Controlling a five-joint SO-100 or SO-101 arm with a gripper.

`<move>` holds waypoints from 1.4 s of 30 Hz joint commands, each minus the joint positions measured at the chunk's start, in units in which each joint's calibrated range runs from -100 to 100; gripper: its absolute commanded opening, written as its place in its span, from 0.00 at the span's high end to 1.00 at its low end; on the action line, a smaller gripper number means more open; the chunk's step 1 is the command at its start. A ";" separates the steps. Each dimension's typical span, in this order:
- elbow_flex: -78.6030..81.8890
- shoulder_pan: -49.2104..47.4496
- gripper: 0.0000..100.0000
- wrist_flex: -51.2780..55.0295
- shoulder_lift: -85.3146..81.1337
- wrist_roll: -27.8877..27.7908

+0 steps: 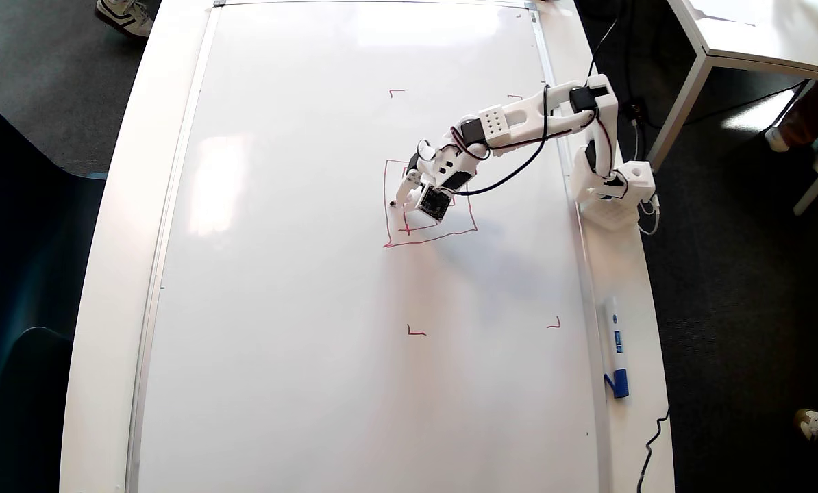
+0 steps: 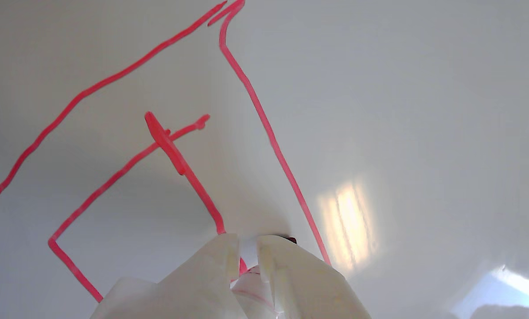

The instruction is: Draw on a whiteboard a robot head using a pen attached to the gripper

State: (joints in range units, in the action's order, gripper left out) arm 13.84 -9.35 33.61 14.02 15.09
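Note:
The whiteboard covers most of the white desk. A red robot head drawing lies near its right side: an outer square with a smaller rectangle inside, partly under the arm. My white gripper hangs over the square's left part. In the wrist view the gripper is shut on the pen, whose white and red body shows between the fingers. Its dark tip sits at the board between the inner line and the outer line.
Small red corner marks lie on the board. A white marker with a blue cap rests on the desk's right strip. The arm's base is clamped there too. A second table stands at the top right.

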 commanded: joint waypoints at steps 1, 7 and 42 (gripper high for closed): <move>-4.90 -0.19 0.99 -0.43 0.95 -0.29; -7.44 -0.19 0.99 -0.43 2.88 -0.29; -9.53 -0.11 0.99 -0.25 7.07 0.14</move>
State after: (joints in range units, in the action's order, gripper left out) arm 5.53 -9.50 33.02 21.14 15.09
